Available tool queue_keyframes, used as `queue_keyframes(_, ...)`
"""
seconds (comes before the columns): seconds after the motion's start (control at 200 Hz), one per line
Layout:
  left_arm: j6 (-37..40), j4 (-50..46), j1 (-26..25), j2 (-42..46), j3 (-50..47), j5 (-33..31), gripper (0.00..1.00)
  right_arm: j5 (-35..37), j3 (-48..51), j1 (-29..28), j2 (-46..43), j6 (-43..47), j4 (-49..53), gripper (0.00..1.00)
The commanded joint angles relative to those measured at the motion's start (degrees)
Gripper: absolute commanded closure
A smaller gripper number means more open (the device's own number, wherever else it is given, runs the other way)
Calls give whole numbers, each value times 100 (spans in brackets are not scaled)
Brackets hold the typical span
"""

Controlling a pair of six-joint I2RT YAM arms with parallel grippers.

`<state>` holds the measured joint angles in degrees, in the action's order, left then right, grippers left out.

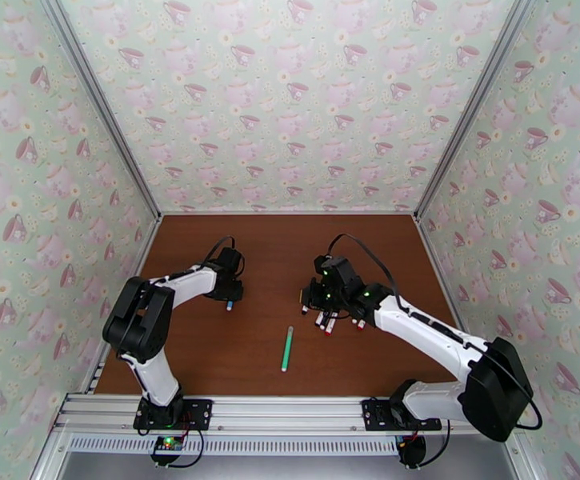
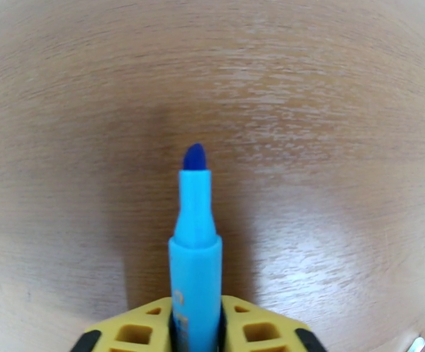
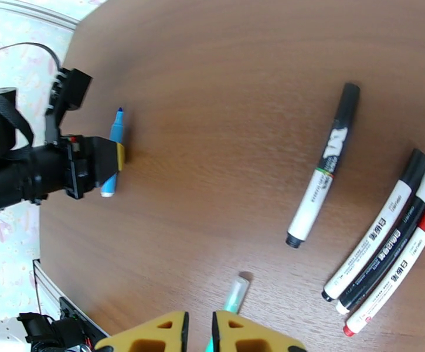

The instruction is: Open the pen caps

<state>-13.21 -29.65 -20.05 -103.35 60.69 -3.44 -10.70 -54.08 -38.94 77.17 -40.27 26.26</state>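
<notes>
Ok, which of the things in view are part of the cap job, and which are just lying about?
Part of the job:
blue pen, uncapped, in the left pincer
green pen
lone black-capped marker
three markers side by side

Just there:
table
teacup walls
front rail

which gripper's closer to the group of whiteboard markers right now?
Right. The right gripper sits just beside the whiteboard markers, with its arm reaching over them. The left gripper, clamped on a blue pen, is well off to their left.
</notes>
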Motion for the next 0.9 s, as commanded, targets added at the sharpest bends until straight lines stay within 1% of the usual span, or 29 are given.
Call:
queue_keyframes(0.0,39,392,-5,-276,-98,250,70,79,-242,-1,205,130,168,99)
queue_keyframes(0.18,55,396,0,-260,-118,284,68,238,-301,18,295,275,142,100)
queue_keyframes(0.331,10,368,4,-174,-136,389,67,312,-381,186,256,472,247,99)
queue_keyframes(0.471,-217,372,-32,209,-182,541,59,476,-524,460,285,874,553,99)
queue_keyframes(0.511,-274,347,-37,359,-197,599,55,543,-584,530,312,1037,653,99)
queue_keyframes(0.581,-346,300,-72,617,-173,757,46,660,-697,673,398,1309,882,99)
queue_keyframes(0.611,-365,241,-104,744,-132,784,45,681,-733,749,433,1407,918,99)
queue_keyframes(0.731,-375,45,-315,1210,21,902,23,731,-814,1085,569,1682,1010,99)
queue_keyframes(0.821,-393,6,-464,1619,49,1048,1,927,-955,1251,736,1918,1175,99)
queue_keyframes(0.891,-432,47,-570,1972,6,1206,0,1173,-1090,1345,893,2112,1295,99)
